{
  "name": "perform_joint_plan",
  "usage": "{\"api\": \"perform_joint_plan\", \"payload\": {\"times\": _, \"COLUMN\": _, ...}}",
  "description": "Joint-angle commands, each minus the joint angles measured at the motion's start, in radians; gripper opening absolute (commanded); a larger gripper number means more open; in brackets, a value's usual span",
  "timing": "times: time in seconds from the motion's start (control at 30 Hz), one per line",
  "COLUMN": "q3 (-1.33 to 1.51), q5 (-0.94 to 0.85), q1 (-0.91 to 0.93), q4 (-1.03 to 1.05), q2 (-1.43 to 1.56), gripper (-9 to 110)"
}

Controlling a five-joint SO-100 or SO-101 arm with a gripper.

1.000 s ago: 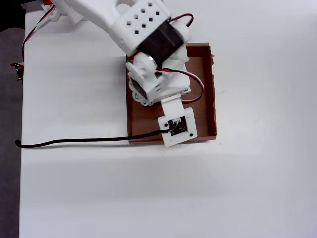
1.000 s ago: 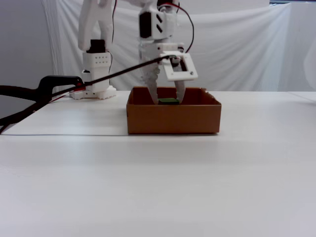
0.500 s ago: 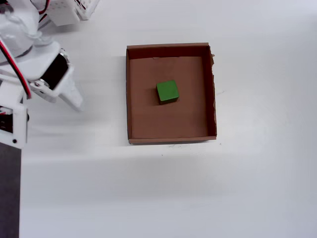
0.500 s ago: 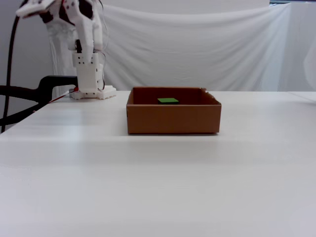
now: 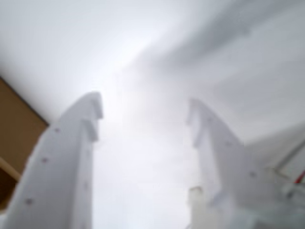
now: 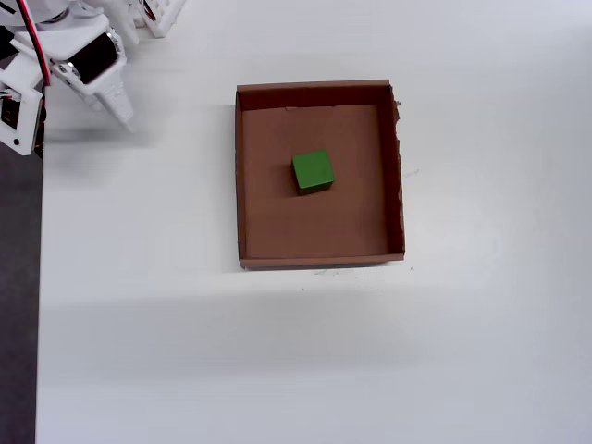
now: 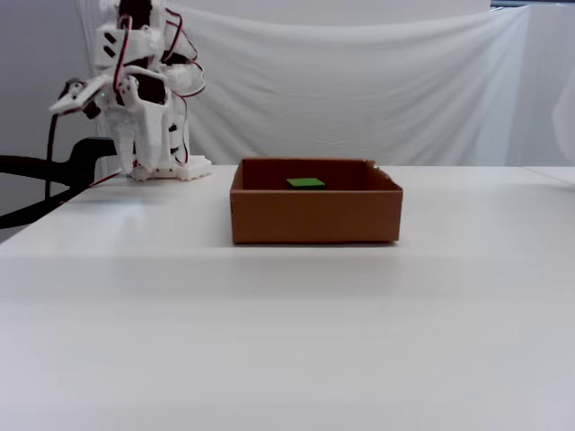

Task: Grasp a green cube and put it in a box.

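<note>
the cube (image 6: 313, 171) already sits in the box (image 6: 319, 92). your fingers (image 5: 90, 114) are apart and empty. it looks light and rigid; if you regrip, pinch two opposite flat faces.

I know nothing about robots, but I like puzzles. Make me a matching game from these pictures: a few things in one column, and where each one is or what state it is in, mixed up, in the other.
Things:
1. small bright-green cube
2. shallow brown cardboard box
3. white two-finger gripper
4. white table

Descriptions:
A. jaws apart, holding nothing
B. lying inside, near the middle of the floor
C. carrying everything else, mostly bare
D. standing on the table, with one ragged edge

Pairs: 1-B, 2-D, 3-A, 4-C
</note>
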Motion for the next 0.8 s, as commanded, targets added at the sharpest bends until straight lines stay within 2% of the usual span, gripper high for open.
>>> {"api": "perform_joint_plan", "payload": {"times": 0.0, "q3": 0.049, "q5": 0.008, "q1": 0.011, "q4": 0.018, "q2": 0.071, "gripper": 22}}
{"api": "perform_joint_plan", "payload": {"times": 0.77, "q3": 0.104, "q5": 0.026, "q1": 0.032, "q4": 0.032, "q2": 0.11, "gripper": 22}}
